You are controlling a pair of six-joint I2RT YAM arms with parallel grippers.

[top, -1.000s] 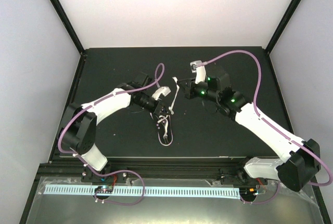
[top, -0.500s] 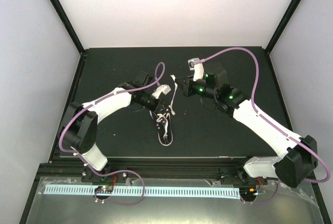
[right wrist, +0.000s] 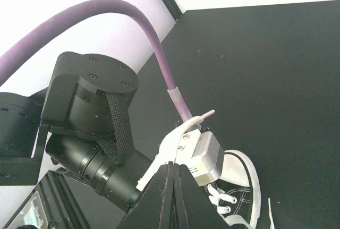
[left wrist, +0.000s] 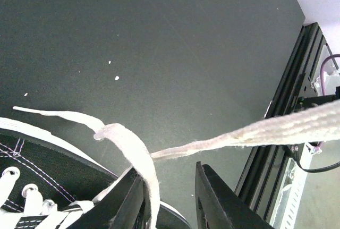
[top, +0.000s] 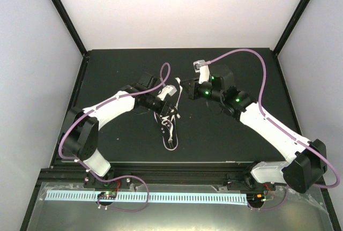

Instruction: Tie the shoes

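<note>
Sneaker (top: 169, 130) sits mid-way across the table (top: 225, 134), toe toward the near edge. Only the right wrist view shows the right gripper (right wrist: 173, 178) pinched tight on a lace (right wrist: 183, 133). The left wrist view shows the left gripper (left wrist: 170, 200) with its fingers apart and lace drooping between them. From above, it covers the sneaker's far end.

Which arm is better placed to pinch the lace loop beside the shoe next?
Left, most likely. The left gripper is open with the lace loop hanging between its fingers, right by the sneaker. The right gripper is shut on the taut lace, so it is occupied.
</note>
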